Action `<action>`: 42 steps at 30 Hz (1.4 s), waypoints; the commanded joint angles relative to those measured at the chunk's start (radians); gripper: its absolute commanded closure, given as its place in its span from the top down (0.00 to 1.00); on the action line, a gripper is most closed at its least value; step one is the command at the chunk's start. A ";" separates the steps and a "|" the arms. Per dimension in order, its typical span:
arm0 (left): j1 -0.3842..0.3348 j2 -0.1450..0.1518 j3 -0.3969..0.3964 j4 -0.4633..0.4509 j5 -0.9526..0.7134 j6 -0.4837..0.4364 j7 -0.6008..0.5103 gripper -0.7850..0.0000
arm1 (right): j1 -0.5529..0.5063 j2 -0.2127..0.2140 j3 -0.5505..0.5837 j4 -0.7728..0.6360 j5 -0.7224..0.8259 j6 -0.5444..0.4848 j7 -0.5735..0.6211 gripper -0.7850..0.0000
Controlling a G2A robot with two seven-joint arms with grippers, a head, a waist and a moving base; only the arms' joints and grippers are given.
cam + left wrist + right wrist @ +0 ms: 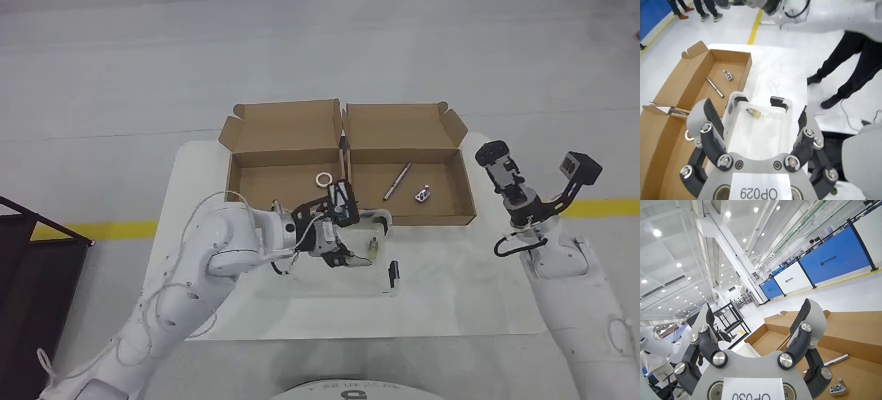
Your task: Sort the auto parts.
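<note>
My left gripper (756,107) hangs open over a clear plastic tray (761,98), nothing between its fingers. In the tray lies a small cream cylinder with a metal pin (753,113), just beyond the fingertips. From above, that gripper (348,259) sits over the tray (310,285) in front of two open cardboard boxes. The left box (285,150) holds a metal ring (324,179). The right box (405,145) holds a steel rod (397,181) and a small metal block (422,192). My right gripper (757,304) is open and raised at the right box's end (500,162), tilted upward.
The boxes and the tray stand on a white table (450,290) with free room on its right half. Black clips (777,100) sit at the tray's far end. A person's legs (844,72) stand beside the table's edge.
</note>
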 commanded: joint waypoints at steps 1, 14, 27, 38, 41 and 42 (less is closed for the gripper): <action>-0.052 -0.014 0.067 0.022 0.041 0.000 -0.031 0.45 | 0.000 0.000 0.000 0.000 0.000 0.000 0.000 1.00; -0.281 -0.103 0.302 0.240 0.129 -0.030 -0.093 0.80 | 0.000 0.000 0.000 0.000 0.000 0.000 0.000 1.00; -0.380 -0.194 0.458 0.455 0.159 -0.028 -0.115 0.97 | 0.000 0.000 0.000 0.000 0.000 0.000 0.000 1.00; -0.426 -0.269 0.531 0.606 0.142 -0.055 -0.081 0.92 | 0.000 0.000 0.000 0.000 0.000 0.000 0.000 1.00; -0.438 -0.287 0.542 0.644 0.132 -0.062 -0.076 0.90 | 0.000 0.000 0.000 0.000 0.000 0.000 0.000 1.00; -0.442 -0.293 0.545 0.656 0.130 -0.064 -0.075 0.89 | 0.000 0.000 0.000 0.000 0.000 0.000 0.000 1.00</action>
